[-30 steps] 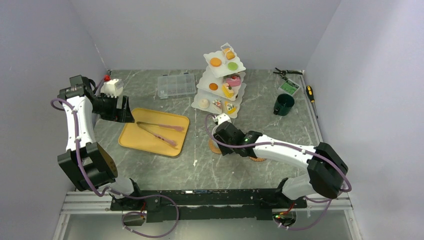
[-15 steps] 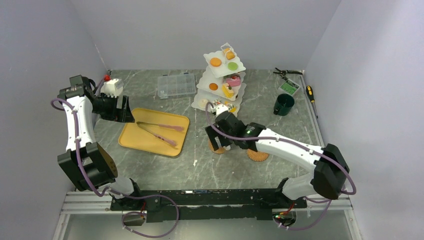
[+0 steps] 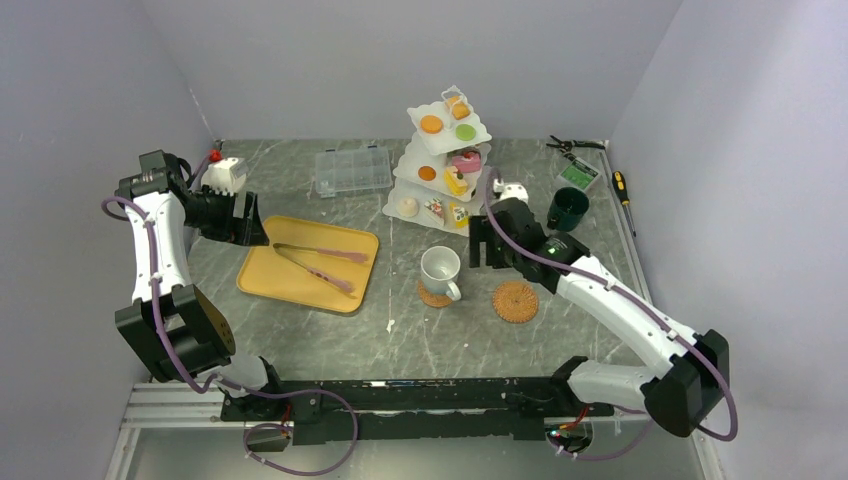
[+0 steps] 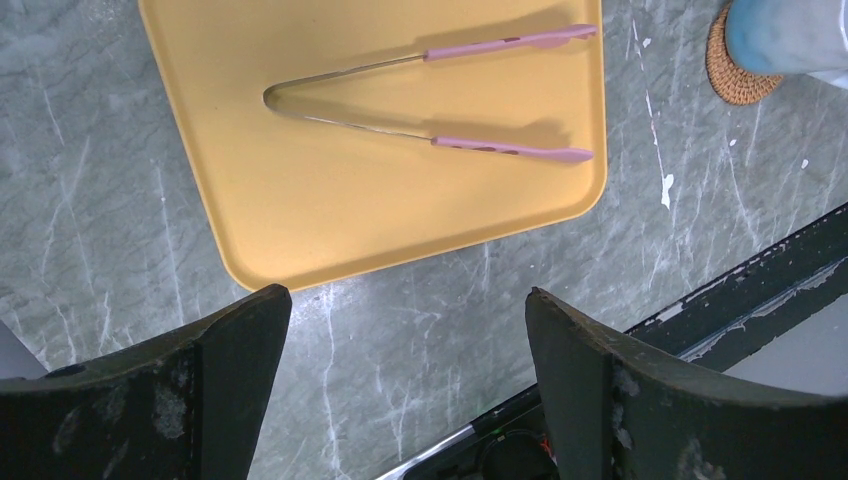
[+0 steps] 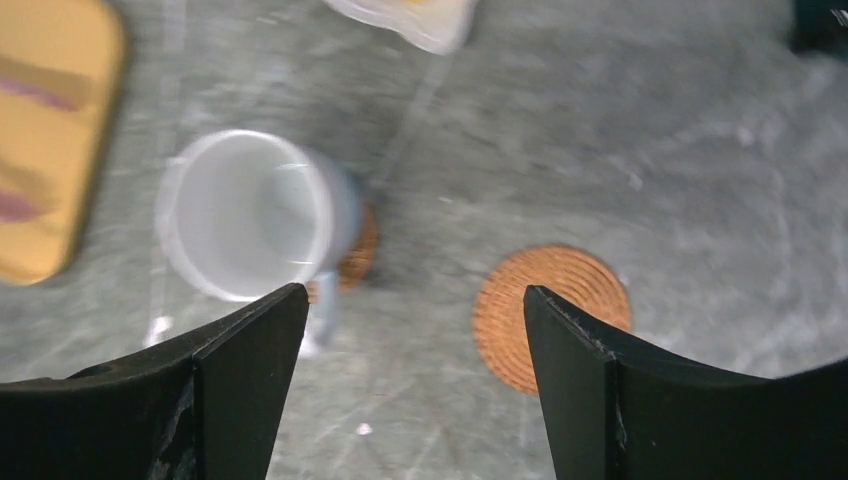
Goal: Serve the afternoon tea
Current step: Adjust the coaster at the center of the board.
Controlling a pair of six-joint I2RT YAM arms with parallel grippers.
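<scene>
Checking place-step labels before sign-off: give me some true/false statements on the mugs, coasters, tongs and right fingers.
1. The white mug sits on a coaster. True.
2. The green mug sits on the other coaster. False: that coaster is bare; the green mug stands on the table behind it.
3. The tongs lie on the yellow tray. True.
4. The right fingers grip the white mug. False: they stand open, clear of it.
</scene>
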